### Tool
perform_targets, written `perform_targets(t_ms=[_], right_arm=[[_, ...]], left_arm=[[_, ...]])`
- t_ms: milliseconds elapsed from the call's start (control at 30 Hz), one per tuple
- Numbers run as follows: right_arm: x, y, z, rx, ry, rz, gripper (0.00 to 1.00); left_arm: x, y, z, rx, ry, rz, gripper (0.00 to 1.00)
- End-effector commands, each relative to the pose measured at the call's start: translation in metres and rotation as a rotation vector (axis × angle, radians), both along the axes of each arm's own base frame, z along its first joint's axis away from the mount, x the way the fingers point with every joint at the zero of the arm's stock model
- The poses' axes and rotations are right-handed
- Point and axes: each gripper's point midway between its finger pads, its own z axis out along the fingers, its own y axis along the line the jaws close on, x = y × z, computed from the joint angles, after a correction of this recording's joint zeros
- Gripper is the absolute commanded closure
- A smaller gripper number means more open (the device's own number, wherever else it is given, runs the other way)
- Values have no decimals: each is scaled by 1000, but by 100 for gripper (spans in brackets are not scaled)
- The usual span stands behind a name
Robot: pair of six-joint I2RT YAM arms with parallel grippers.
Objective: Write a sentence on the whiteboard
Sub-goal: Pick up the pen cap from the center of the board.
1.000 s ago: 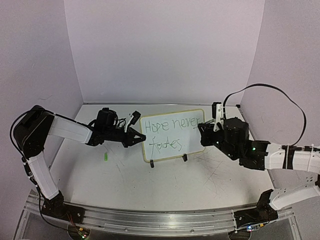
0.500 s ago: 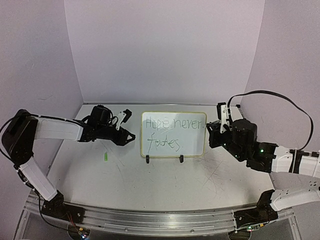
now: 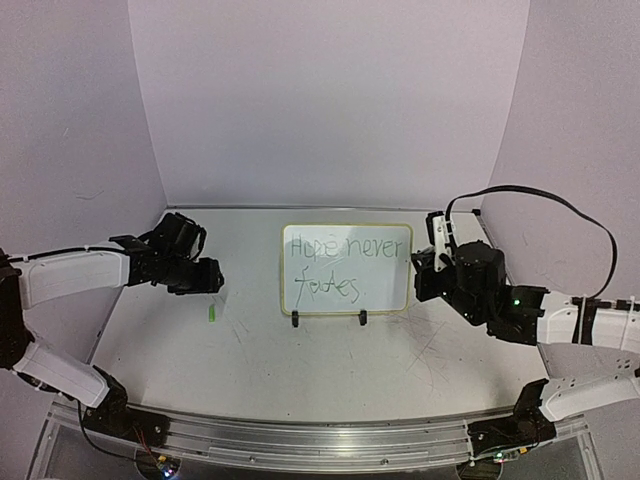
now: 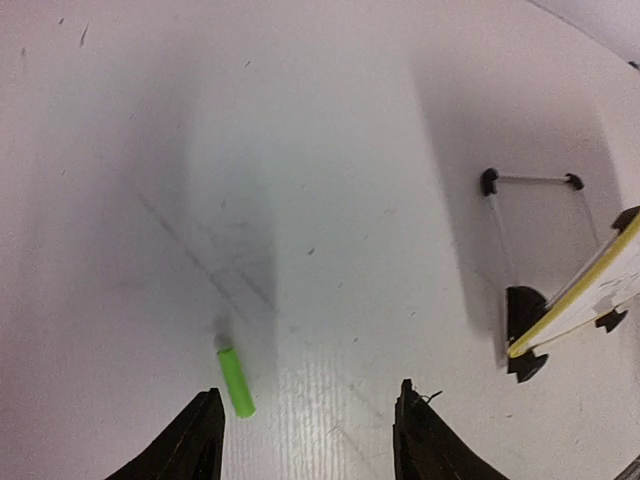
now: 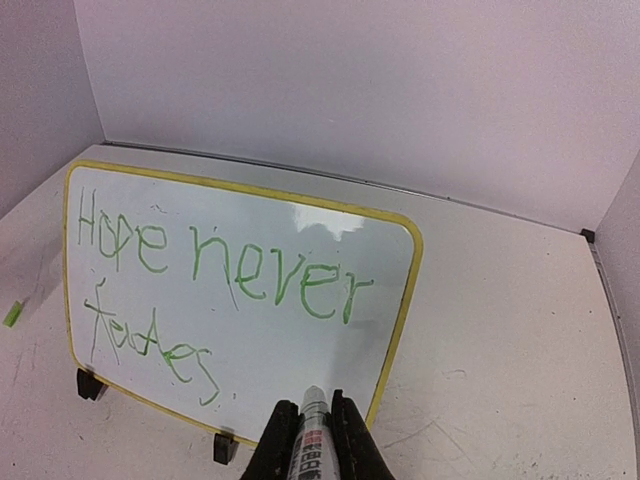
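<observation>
The whiteboard (image 3: 385, 290) stands upright on its two black clip feet at mid-table, yellow rim all round. The sentence (image 3: 340, 250) in green reads "Hope never" over "fades" (image 5: 230, 265). My right gripper (image 5: 313, 405) is shut on a white marker (image 5: 312, 435), its tip pointing at the whiteboard's (image 5: 300, 350) lower right part, a short way off it. In the top view the right gripper (image 3: 420, 270) sits just right of the board. My left gripper (image 3: 205, 282) is open and holds nothing, well left of the board, above a green cap (image 4: 236, 380).
The green cap (image 3: 212, 314) lies on the table left of the board. The board's wire back stand (image 4: 530, 180) and rim (image 4: 585, 300) show at the right of the left wrist view. A black cable (image 3: 540, 192) loops over the right arm. Walls close in behind and at both sides.
The left gripper opened, let go of the board's left edge and drew back to the left. The board went from tilted to standing square. The right gripper eased slightly right.
</observation>
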Motion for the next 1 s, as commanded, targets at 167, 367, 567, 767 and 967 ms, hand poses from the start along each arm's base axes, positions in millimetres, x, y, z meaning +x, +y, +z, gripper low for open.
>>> perform_targets(t_ms=[167,367,567,767,967], right_arm=[[5,1,41,98,-43,-25,97],[-8,7,48,130,-45,62,100],[-10,8,49,133,-33,74,100],[-11,9,52,148,-32,80,100],[-6,14,58,137,-33,77,100]], left_arm=[[-15,42,-54,164,228,186,40],[3,29,-74,166,246,138,45],[14,15,-92,165,278,89,55],[3,17,-104,163,315,84,64],[-6,23,-116,179,335,91,79]])
